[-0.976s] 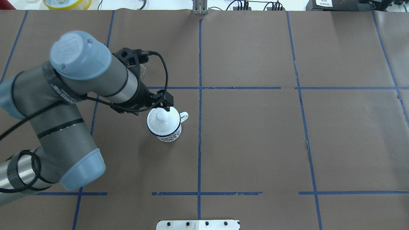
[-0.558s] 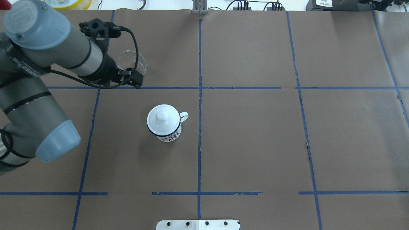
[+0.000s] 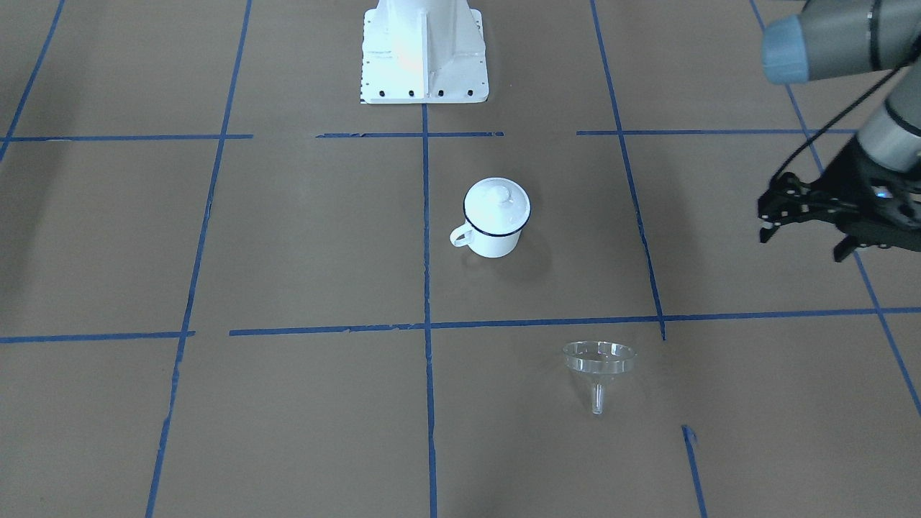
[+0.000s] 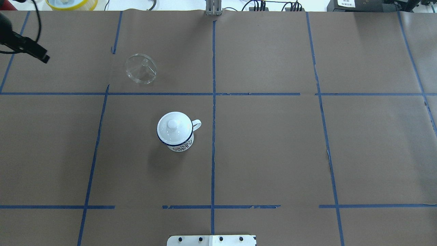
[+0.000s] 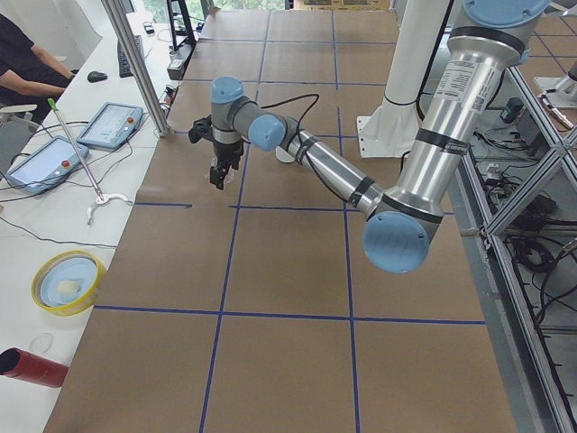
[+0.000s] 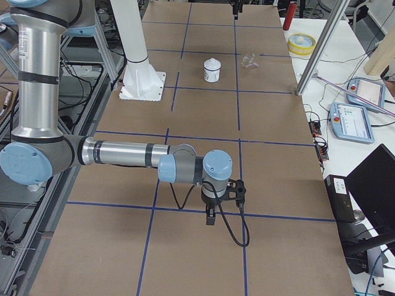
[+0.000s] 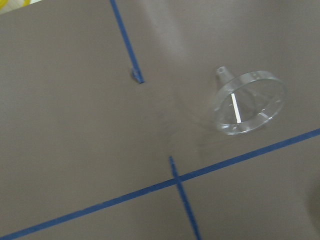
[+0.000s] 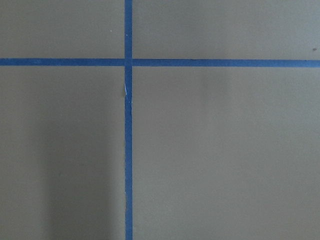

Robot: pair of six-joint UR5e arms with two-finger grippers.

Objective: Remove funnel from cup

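Funnel point(image 4: 141, 69) found out of the cup point(image 4: 179, 142) and well apart from it, at about 11 o'clock from the cup in the overhead view.

Table point(image 4: 273, 153): covered in brown paper ruled into squares with blue tape point(image 4: 213, 102), chipped in places. A white label point(image 4: 344, 2) at the 1 o'clock corner of the overhead view carries print too small to read.

Left arm point(image 5: 329, 171): reaches along the table in the left-side view; the front view cuts it off at the frame edge. Left gripper point(image 5: 216, 178) hangs above the paper, apart from both items, off toward 9 o'clock from the funnel overhead. Its fingers are spread. Its wrist view shows mostly paper, tape and the funnel.

Right arm point(image 6: 123, 154): low over the table end, far from the cup. Right gripper point(image 6: 211, 216) points down. Its wrist view shows a tape crossing. It is seen only from the side, with its fingers open.

Cup: upright, white with a dark blue rim, handle toward 3 o'clock overhead. A dark motif on its side is not legible. A white lid point(image 4: 173, 126) with a knob sits on it and hides the inside.

Funnel: clear, lying on its side on rim and spout on bare paper, spout toward 12 o'clock overhead.
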